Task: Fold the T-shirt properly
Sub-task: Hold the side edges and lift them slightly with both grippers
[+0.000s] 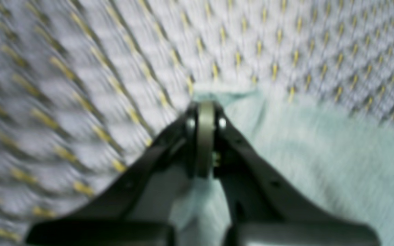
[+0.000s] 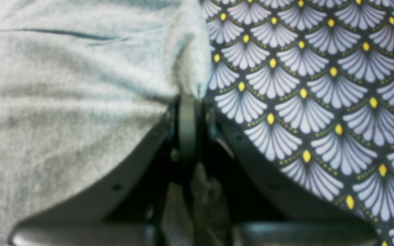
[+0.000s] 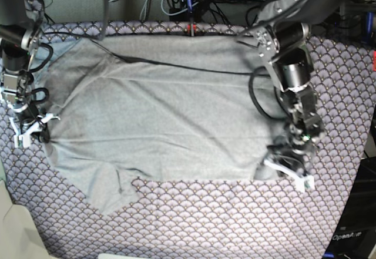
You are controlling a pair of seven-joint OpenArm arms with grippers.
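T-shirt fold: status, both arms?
Left gripper shut on T-shirt edge, view blurred. Right gripper shut on the opposite edge. Shirt spread on tablecloth, not yet folded. Dark crease lies across it.

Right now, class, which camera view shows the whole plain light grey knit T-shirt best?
The base view: the plain light grey knit T-shirt lies spread across the purple scallop-patterned tablecloth, outline visible. The right wrist view shows only one edge at the gripper; the left wrist view is blurred.

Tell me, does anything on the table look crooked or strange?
The T-shirt lies askew and rumpled: one flap sticks out at the near edge. A dark crease runs across its far part. Both hands, left and right, pinch its side edges.
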